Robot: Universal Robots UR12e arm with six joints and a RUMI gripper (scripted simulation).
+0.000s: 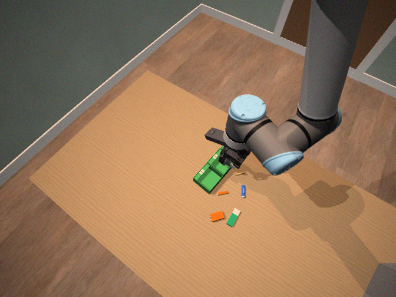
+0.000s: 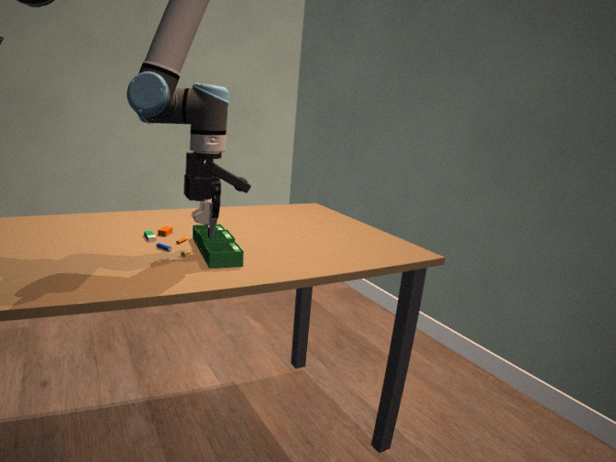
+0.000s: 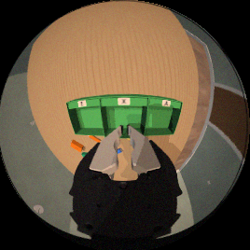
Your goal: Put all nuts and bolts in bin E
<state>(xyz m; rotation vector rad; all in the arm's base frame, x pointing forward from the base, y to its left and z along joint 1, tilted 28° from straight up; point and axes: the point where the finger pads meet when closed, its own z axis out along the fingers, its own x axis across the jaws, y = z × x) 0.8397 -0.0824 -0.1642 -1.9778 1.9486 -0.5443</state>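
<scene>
- Fingers pinched almost shut, nothing visibly held, tips over the green bin's (image 3: 160, 118) middle compartment.
- Gold bolt (image 1: 239, 173) lies on the tabletop (image 1: 132, 128) just beside the bin; orange bolt (image 1: 223, 192) near it.
- Best play: lift straight off the bin without tipping it, and open before dropping onto a bolt.

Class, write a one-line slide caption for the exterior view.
Shut gripper poised over green three-compartment bin on wooden table, small parts scattered beside.

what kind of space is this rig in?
Looks like a bare room set up as a sorting test cell, not a workshop: one wooden table on a wood plank floor, plain green walls with a baseboard, and a large robot arm reaching down over a green bin set.
</scene>
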